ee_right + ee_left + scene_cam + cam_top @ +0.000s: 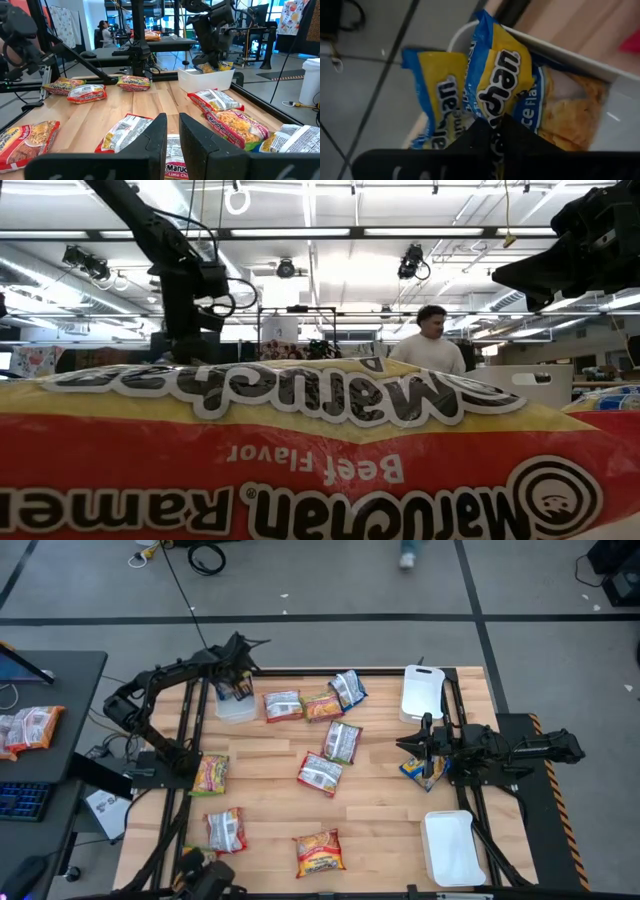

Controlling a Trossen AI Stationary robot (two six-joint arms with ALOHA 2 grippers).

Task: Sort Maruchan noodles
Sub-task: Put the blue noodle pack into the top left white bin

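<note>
My left gripper hangs over a white tray at the table's far left and is shut on a blue-yellow Maruchan packet. Two more blue-yellow packets lie in that tray. Several packets lie flat on the wooden table: silver-red, orange, silver, yellow-green, orange-red. At the right edge my right gripper waits level above a blue-yellow packet, its fingers nearly together with nothing between them. My left gripper pinches the blue-yellow packet between its two fingers at the packet's near end, coming from above at a slant. The packet stands tilted in the tray, and its far end reaches the tray's rim. It lies over the other packets there.
Two more white trays sit on the right side, one far and one near. An orange-red beef packet fills the low view. A person stands in the room beyond the table. Bare wood shows in the table's middle.
</note>
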